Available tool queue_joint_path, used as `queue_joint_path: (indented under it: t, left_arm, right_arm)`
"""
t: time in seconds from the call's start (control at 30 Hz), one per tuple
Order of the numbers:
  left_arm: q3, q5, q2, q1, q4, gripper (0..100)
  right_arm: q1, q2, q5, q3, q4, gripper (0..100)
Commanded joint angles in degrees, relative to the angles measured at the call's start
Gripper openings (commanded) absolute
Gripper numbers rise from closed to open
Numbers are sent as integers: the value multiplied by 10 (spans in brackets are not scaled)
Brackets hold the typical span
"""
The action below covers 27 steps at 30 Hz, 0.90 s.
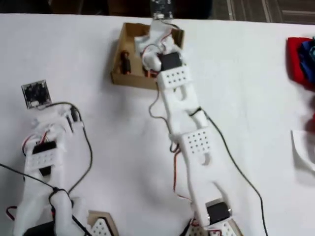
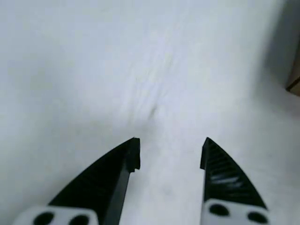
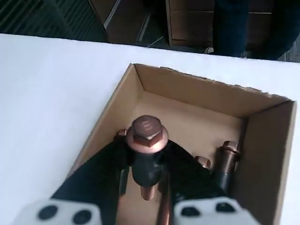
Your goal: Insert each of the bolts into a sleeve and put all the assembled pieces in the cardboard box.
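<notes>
1. Right claw [image 3: 147, 164]: clamped on an assembled piece, a copper-coloured bolt [image 3: 149, 133] seated in a black sleeve [image 3: 145, 169]. The hex head points up toward the wrist camera. The piece hangs above the open cardboard box [image 3: 197, 93], over the box's right half as the high view shows it, and its lower end stands over the box floor. The black fingers [image 3: 101, 176] cover the sides of the sleeve.

2. Box contents: at least 2 more copper-headed pieces lie inside, 1 leaning against the far side wall [image 3: 228, 159] and 1 just beside it [image 3: 202, 162]. A third head may sit behind the left finger; I cannot tell.

3. Left claw [image 2: 168, 152]: fingers apart, holding nothing, low over the bare white table [image 2: 140, 70]. A corner of the box shows at the frame edge, well apart from it.

4. High view: the right arm [image 1: 197, 142] stretches across the table and covers the right half of the box [image 1: 129, 78]. The left arm [image 1: 44, 152] sits folded near its base, well apart from the box.

5. Surroundings: the small dark circuit board [image 1: 36, 93] is the camera mounted on the left arm's end. A red and blue object [image 1: 301, 56] and a white sheet [image 1: 301, 150] lie at the table's right edge. Loose cables trail along both arms.
</notes>
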<state>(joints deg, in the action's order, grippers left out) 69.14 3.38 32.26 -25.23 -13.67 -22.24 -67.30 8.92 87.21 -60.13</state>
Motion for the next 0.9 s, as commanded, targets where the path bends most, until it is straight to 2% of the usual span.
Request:
queue_joint_path:
  t: [0.0, 0.2, 0.43, 0.73, 0.87]
  left_arm:
    - [-2, 0, 15, -3, 12, 222]
    - [-2, 0, 15, -2, 12, 222]
    - [12, -3, 16, 39, 17, 222]
    - [12, -3, 16, 39, 17, 222]
    - [12, -3, 16, 39, 17, 222]
  right_arm:
    - [-13, 17, 4, -8, 35, 19]
    - [-29, 12, 6, -85, 50, 19]
    - [-29, 12, 31, -123, 74, 19]
    - [-18, 11, 33, -169, 101, 26]
    - [-23, 11, 37, -171, 102, 117]
